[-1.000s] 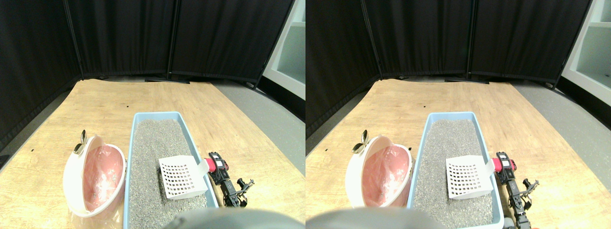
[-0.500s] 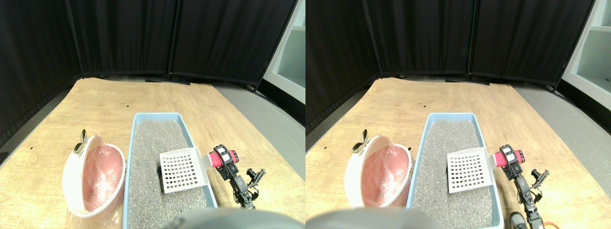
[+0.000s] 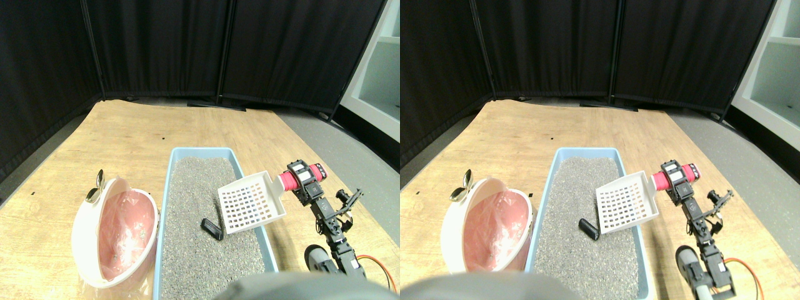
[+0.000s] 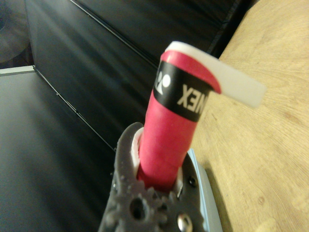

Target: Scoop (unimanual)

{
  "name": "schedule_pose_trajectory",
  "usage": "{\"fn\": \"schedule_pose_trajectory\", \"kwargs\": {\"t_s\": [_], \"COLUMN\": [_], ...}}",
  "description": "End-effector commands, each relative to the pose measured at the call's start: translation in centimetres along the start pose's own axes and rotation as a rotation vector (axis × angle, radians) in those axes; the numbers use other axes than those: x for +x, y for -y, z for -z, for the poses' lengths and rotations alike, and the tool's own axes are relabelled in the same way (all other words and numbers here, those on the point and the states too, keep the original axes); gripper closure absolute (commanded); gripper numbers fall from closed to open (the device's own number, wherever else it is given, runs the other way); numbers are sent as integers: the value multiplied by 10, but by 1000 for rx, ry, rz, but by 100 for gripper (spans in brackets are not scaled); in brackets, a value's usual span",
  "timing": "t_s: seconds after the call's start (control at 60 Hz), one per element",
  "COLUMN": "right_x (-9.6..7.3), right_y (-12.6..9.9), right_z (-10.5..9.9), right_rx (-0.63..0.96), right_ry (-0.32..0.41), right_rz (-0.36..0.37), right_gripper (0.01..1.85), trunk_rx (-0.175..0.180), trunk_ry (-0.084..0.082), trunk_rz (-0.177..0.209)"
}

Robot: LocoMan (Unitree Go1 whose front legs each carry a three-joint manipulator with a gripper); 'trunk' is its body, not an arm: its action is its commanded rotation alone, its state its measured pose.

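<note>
From my feed the background is just black curtain panels (image 3: pixel 187 50) along the back, a wooden floor board (image 3: pixel 125 134) under everything, grey carpet (image 3: pixel 356 156) off to the right, plus a white shelf unit (image 3: pixel 378 75).

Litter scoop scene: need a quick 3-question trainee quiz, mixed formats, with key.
1. True or false: the white slotted scoop is lifted over the right rim of the blue litter tray, not resting in the litter.
2. Multiple choice: the small dark object lies
A. inside the scoop
B. on the litter, just left of the scoop
C. in the pink-lined bin
3. Fill in: in the wrist view, the right gripper has its jaws around the scoop's ____ wrapped handle.

Key: 1 true; 2 B; 3 red
</note>
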Motion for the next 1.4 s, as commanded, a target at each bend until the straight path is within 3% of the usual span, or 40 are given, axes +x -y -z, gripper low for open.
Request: {"fn": "schedule_pose_trajectory", "kwargs": {"t_s": [0.017, 0.417, 0.55, 0.783, 1.0, 1.167, 1.4], "right_x": [7, 24, 28, 29, 34, 38, 42], "right_y": [-2, -7, -4, -7, -9, -13, -11], "right_z": [-17, -32, -31, -29, -25, -19, -9], "right_rx": [-41, -152, -174, -199, -225, -254, -312], "right_ry": [84, 65, 89, 69, 81, 26, 3], "right_rz": [-37, -158, -205, -215, -268, -261, -287], "right_gripper": [180, 180, 180, 180, 180, 180, 180], "trunk_rx": [-27, -80, -102, -132, -159, -167, -173], "trunk_ry": [-1, -7, -11, -9, -10, -15, -17], "trunk_rz": [-12, -48, -60, -74, -100, -115, -120]}}
